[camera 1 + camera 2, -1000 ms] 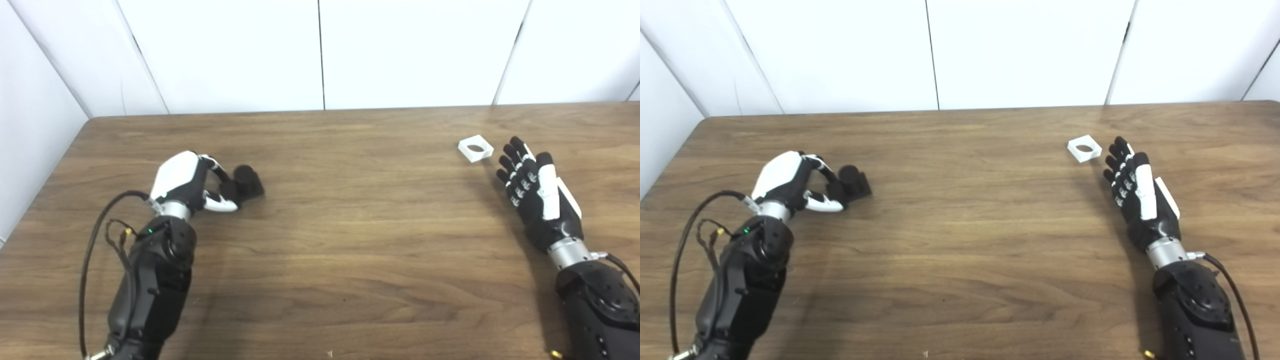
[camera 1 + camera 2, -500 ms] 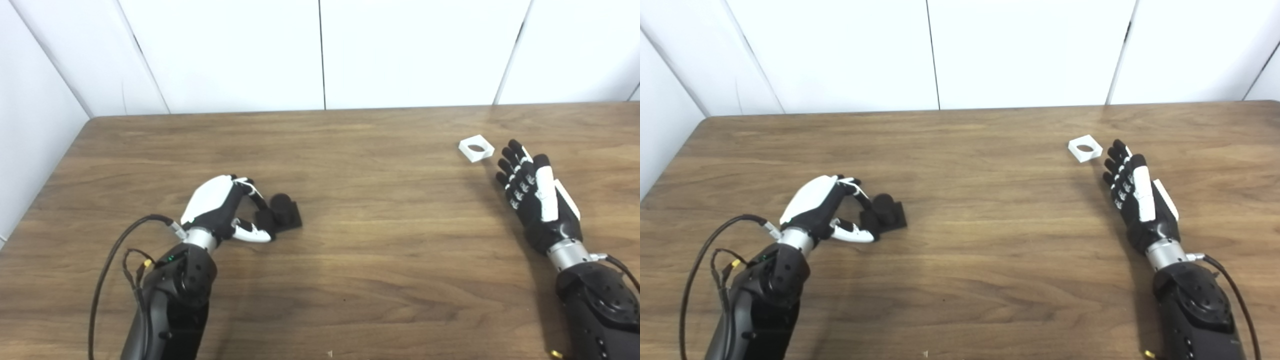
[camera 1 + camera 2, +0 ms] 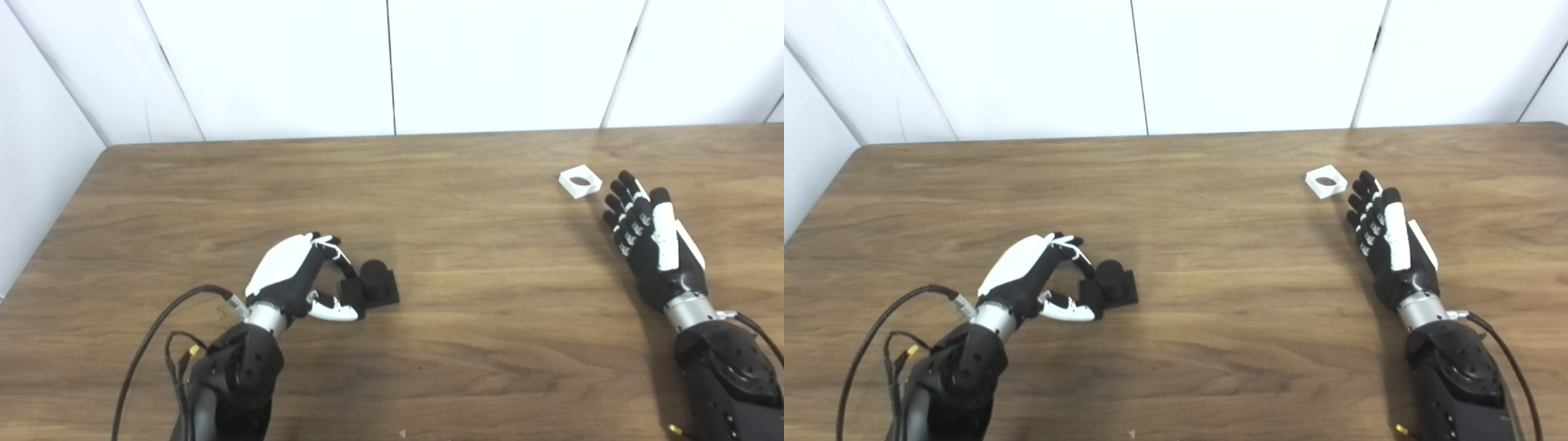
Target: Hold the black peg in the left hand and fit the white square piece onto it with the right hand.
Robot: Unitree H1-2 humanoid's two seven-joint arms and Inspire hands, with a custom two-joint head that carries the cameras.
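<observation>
Left eye view: left hand (image 3: 293,275) grasps the black peg (image 3: 371,286) on the table (image 3: 465,343); right hand (image 3: 650,236) lies released beside the white square piece (image 3: 580,181).

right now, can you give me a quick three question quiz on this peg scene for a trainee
1. True or false: the white square piece is already seated on the black peg.
2. Which hand is closed on the black peg: A) left hand, B) right hand, C) neither?
3. Fill in: the right hand's fingers are spread and it holds ____.

Key: 1 false, the piece lies on the table just beyond the right hand's fingertips. 2 A. 3 nothing.
</observation>
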